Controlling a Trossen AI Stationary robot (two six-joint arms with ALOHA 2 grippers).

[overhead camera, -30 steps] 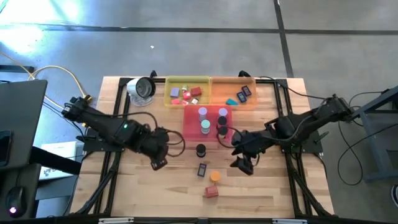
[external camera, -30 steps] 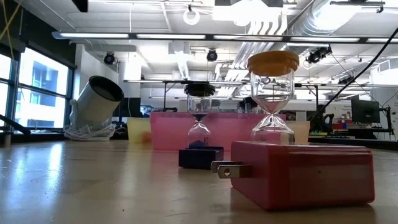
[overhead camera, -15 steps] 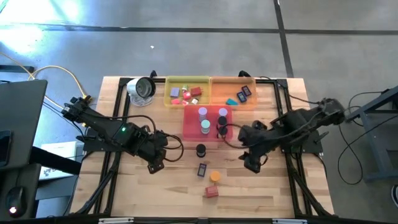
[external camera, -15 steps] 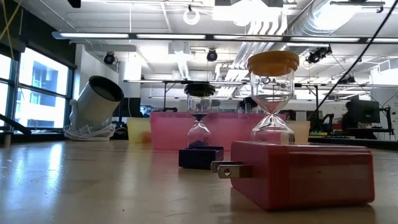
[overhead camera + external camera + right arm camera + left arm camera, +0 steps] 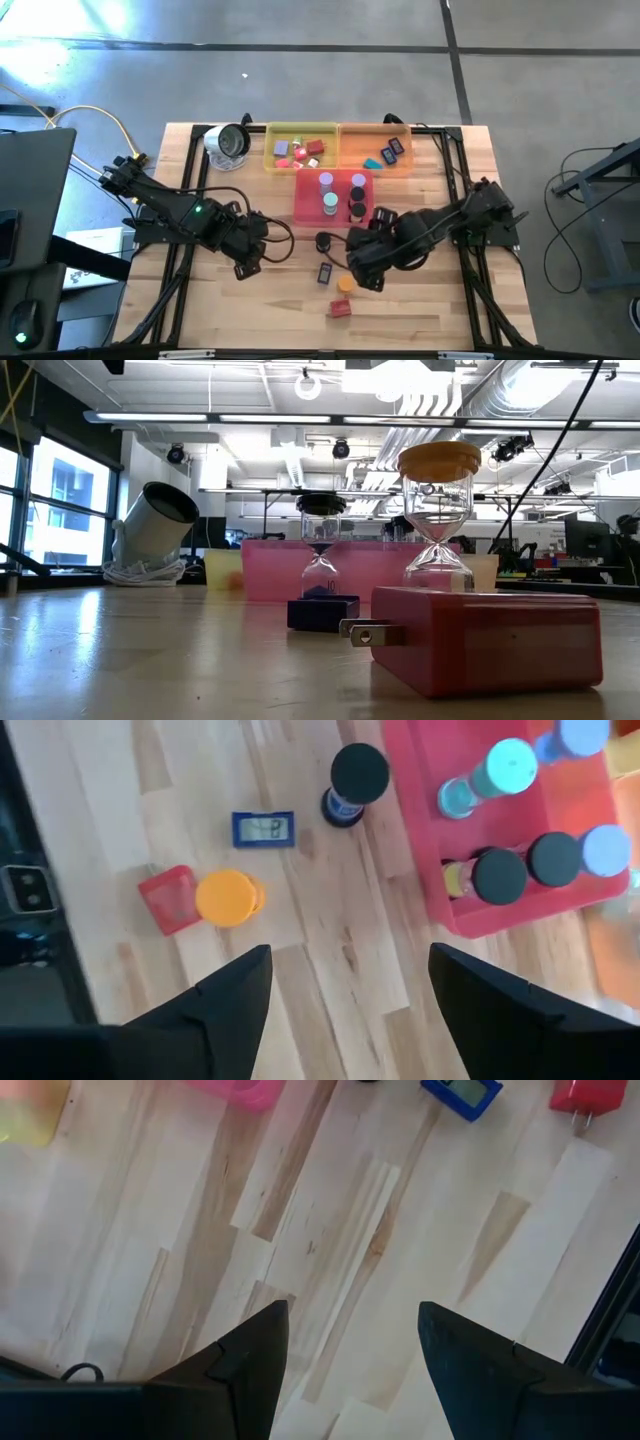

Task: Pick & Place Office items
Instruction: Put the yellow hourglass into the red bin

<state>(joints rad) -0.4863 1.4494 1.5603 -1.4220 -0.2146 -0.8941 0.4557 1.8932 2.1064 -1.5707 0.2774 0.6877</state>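
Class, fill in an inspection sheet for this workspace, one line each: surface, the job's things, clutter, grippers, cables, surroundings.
Surface: wooden table, bare planks at the front.
Job's things: black-capped sand timer, blue display piece, orange-capped sand timer and red plug block loose on the wood; five timers standing in the pink tray; small blocks in the yellow tray and orange tray.
Clutter: silver-rimmed round object at the back left corner.
Grippers: left gripper open over bare wood; right gripper open above the loose items; neither holds anything.
Cables: yellow cable off the table's left.
Surroundings: concrete floor; no person seen.
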